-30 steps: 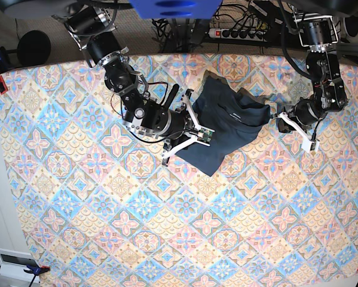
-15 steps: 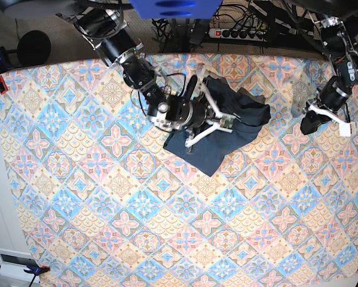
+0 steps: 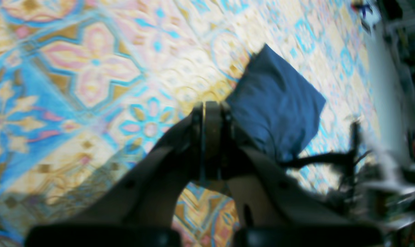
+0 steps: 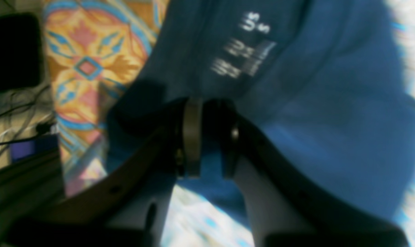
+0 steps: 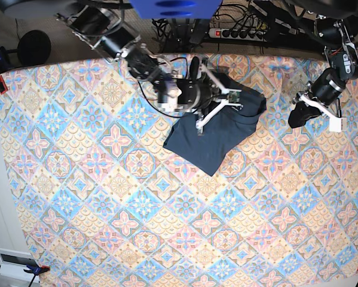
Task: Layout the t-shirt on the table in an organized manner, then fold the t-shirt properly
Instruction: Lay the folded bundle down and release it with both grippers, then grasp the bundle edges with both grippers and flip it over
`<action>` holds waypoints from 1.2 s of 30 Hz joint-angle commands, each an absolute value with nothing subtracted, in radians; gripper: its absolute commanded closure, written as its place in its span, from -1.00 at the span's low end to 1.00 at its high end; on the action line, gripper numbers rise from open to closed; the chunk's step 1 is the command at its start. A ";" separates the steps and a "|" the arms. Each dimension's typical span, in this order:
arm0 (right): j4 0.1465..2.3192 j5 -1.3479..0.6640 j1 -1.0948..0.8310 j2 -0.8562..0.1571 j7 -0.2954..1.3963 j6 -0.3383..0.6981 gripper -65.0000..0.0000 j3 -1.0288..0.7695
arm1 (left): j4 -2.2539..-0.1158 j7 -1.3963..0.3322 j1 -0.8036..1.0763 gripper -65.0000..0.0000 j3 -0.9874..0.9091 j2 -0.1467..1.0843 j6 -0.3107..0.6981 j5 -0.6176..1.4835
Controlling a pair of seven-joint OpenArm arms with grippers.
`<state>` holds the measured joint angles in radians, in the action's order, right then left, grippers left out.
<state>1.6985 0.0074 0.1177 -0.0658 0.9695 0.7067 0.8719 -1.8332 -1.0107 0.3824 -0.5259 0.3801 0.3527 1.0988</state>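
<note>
While the left gripper (image 5: 298, 113), jaws closed, swung away, the right gripper (image 5: 226, 95) moves part open above the t-shirt (image 5: 211, 134)

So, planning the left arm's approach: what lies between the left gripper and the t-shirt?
Only bare patterned table separates the left gripper from the t-shirt in the base view.

Premises present as a robotics lab or test bay. A power strip (image 5: 238, 33) with tangled cables (image 5: 173, 27) lies on carpeted floor at 12 o'clock, beyond a bench (image 5: 107, 227) draped in patterned cloth.
</note>
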 commanded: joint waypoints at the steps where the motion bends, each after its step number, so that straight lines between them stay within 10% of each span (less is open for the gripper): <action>1: 1.764 0.005 0.143 -0.070 0.955 0.698 0.73 0.831 | -1.863 -1.010 0.386 1.00 -0.522 0.394 0.361 1.119; 36: 1.012 -0.171 0.595 0.071 0.852 0.698 0.99 0.667 | -1.518 -0.745 0.251 1.00 0.018 0.364 0.354 0.802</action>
<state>0.9943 -0.1585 0.5591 0.0608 0.8673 0.6956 0.6693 -1.5158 -0.7364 0.2592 0.0162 0.3603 0.3695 0.8196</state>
